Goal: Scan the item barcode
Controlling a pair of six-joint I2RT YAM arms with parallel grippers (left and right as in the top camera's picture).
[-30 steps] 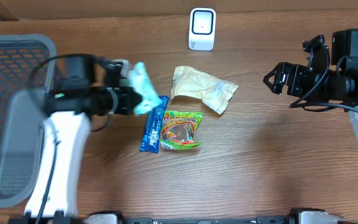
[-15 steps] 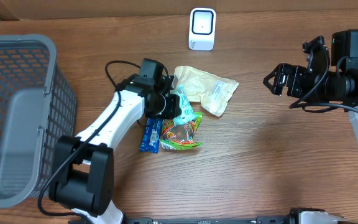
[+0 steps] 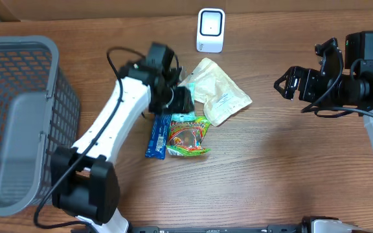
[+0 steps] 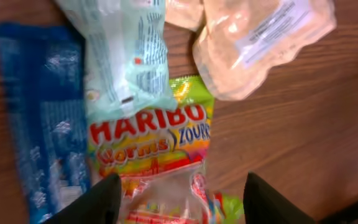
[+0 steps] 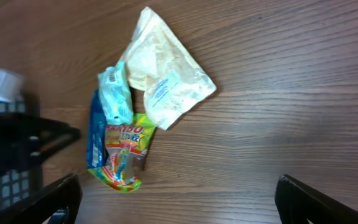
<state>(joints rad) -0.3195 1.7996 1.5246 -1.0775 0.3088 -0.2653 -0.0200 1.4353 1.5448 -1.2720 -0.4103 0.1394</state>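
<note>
Mint-green and crinkled, a small packet [image 4: 126, 56] lies flat in the pile of snacks on the table [image 3: 290, 168], in front of the scanner [image 3: 210, 29] and slightly to its left. Its lower end overlaps the gummy bag [image 4: 148, 143]. A blue packet [image 4: 39, 124] lies on the side of it away from the scanner, and a cream bag [image 4: 253, 43] on the side nearer to it.

The left gripper [image 4: 185, 202] hovers over this pile with its fingers apart and nothing between them. The right gripper [image 5: 176, 199] hangs wide and unloaded, well off to the scanner's right.

Nothing is being shown to the scanner, and the blurred print does not reveal any barcode. By my reading, no scan is under way. A packet has yet to be picked up, carried to the scanner, and turned so its code faces the window.
</note>
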